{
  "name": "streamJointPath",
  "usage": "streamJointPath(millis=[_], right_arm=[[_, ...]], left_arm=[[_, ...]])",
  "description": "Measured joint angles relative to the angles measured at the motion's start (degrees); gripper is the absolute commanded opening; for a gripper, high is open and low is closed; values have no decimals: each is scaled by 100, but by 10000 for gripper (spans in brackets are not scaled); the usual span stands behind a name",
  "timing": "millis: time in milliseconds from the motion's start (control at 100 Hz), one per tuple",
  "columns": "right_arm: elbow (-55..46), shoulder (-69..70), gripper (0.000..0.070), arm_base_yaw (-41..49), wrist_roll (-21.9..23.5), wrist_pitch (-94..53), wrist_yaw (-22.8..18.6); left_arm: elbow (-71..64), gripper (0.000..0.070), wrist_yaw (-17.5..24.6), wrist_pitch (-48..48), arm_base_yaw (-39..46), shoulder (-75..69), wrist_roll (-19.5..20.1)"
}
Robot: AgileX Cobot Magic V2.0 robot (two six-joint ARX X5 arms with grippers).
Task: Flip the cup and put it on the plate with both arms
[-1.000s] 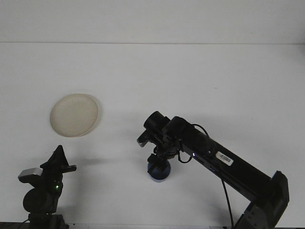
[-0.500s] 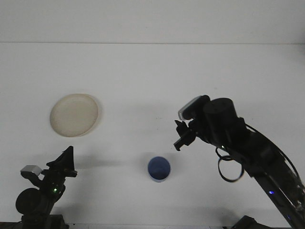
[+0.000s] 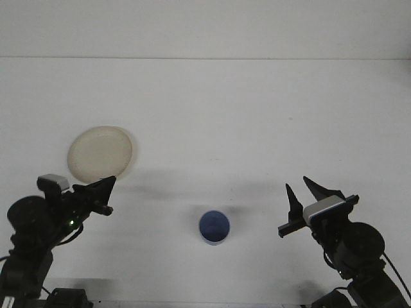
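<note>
I see the blue cup standing mouth-up near the table's front edge, not yet on the plate, right gripper spread empty, left gripper nearly closed and empty.

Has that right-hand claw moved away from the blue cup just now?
Yes. The right claw has pulled back rightward and nearer the camera, leaving the blue cup standing alone.

Single front view, high, facing forward over white table

A white bench fills most of the view; a pale wall rises behind its far edge; soft shadows lie across the surface.
</note>
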Motion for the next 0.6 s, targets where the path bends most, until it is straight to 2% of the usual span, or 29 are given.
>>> streamJointPath(millis=[100,160,360,600], right_arm=[[-376,-404,293,-52,2,-61,63],[-481,-570,293,-70,2,-144,146],[-525,-710,293,-70,2,-352,308],[-533,-708,293,-70,2,-363,321]], left_arm=[[662,397,232,-577,-243,881,420],[1001,469,247,-940,-422,1316,645],[2046,474,254,-1996,-1097,2420,1235],[2855,474,179,-2726,-2103,3386,1421]])
